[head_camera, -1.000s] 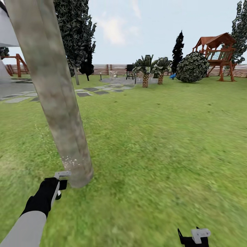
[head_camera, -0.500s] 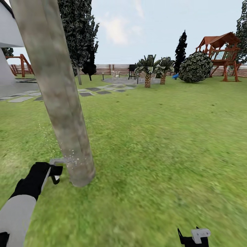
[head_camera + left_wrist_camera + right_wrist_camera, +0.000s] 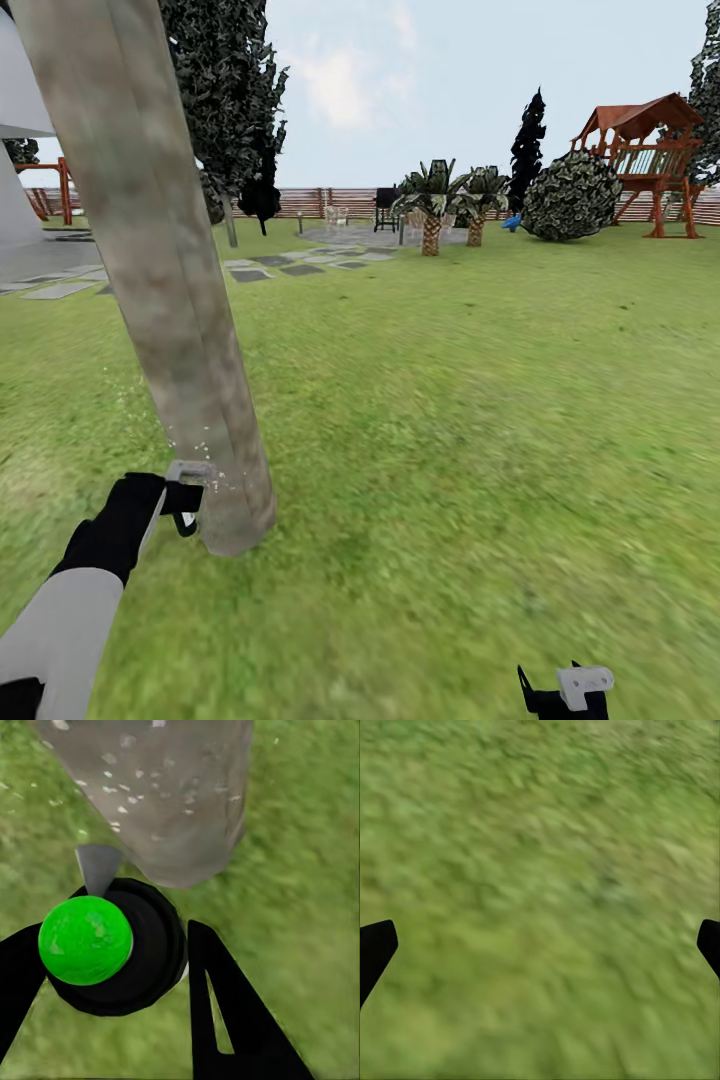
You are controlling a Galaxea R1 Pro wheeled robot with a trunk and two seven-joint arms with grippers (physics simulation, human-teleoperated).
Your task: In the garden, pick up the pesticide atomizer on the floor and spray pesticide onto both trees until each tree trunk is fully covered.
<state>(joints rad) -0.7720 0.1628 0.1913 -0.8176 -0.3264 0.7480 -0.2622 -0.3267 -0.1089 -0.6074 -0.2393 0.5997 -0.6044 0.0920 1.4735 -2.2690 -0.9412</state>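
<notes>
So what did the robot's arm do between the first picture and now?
The left gripper, still shut on the atomizer, rose a little up the trunk and then dipped slightly, staying near its base. White specks keep landing on the bark. The right gripper stayed low and open over the grass.

- Bright, even daylight under a pale sky (image 3: 400,80), no glare.
- The floor (image 3: 480,450) smears into blurry green, with hardly any shadows on it.
- Tree trunk (image 3: 160,280) bark looks soft and blotchy.
- The grass in both wrist views is blurred, the grippers sharp.
</notes>
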